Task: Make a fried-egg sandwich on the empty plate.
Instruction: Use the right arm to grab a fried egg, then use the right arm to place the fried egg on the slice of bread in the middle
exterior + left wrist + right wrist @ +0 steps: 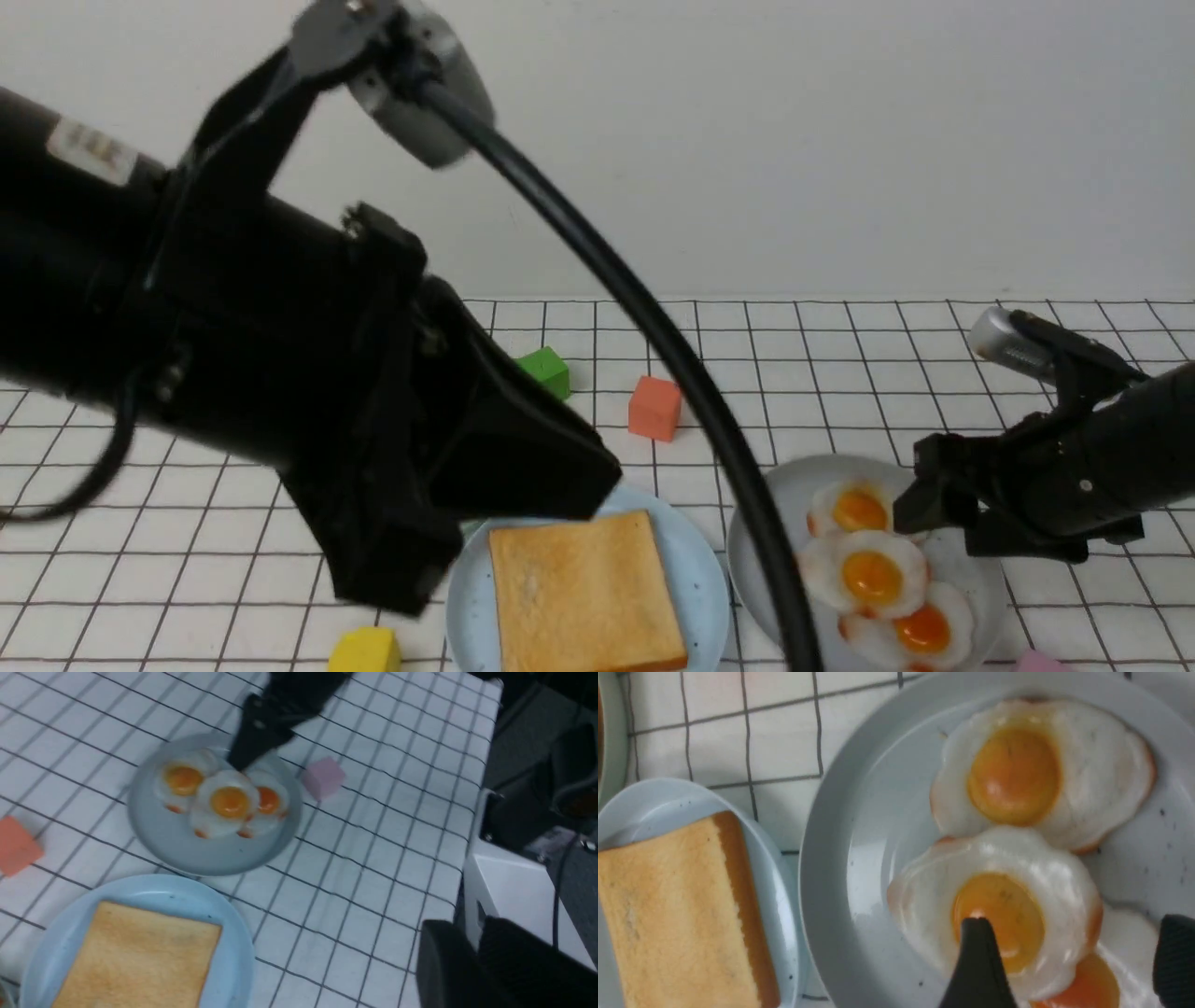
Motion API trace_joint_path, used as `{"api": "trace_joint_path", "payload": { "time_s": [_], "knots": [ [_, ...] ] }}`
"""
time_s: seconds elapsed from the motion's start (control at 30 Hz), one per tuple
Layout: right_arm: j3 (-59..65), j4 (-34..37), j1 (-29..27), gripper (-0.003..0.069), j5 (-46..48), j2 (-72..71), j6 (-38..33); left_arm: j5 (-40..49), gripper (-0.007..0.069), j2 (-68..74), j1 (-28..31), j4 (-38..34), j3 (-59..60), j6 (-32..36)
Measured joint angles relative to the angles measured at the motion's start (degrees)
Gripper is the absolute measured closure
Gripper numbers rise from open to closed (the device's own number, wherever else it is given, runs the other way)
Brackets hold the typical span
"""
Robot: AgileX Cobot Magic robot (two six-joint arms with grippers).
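One toast slice [583, 593] lies flat on the light blue plate [695, 569], with nothing on top of it. It also shows in the left wrist view [140, 956] and the right wrist view [677, 905]. Three loose fried eggs overlap on the grey plate [784, 485]. My right gripper [920, 513] is open and empty, its fingertips [978, 952] just above the middle egg [999, 914]. My left gripper [579, 476] is raised beside the back left of the blue plate, jaws slightly apart. A second toast slice is out of view.
A green cube [546, 371] and an orange cube [653, 408] stand behind the plates. A yellow block [364, 651] lies front left of the blue plate and a pink block [323, 777] by the grey plate. A black cable [653, 327] crosses the front view.
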Motion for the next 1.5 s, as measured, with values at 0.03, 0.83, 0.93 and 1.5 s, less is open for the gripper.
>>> {"api": "trace_joint_path", "payload": {
  "time_s": [0.03, 0.83, 0.93, 1.5],
  "knots": [
    [-0.42, 0.0, 0.0, 0.0169, 0.0, 0.72, -0.48, -0.63, 0.0625, 0.31, -1.92, 2.43, 0.32, -1.89],
    [-1.89, 10.38, -0.06, 0.0449, -0.64, 10.46, -16.3, -12.33, 0.0638, 7.11, -7.35, 15.25, 6.15, -17.88],
    [-2.01, 10.76, -0.23, 0.0531, 0.38, 10.39, -16.3, -12.33, 0.0638, 7.11, -7.35, 15.18, 6.15, -17.88],
    [-2.03, 22.11, -6.67, 0.0582, 12.37, 1.22, -24.37, -1.52, 0.0638, 7.11, -7.35, 32.4, 6.15, -33.23]
  ]
}}
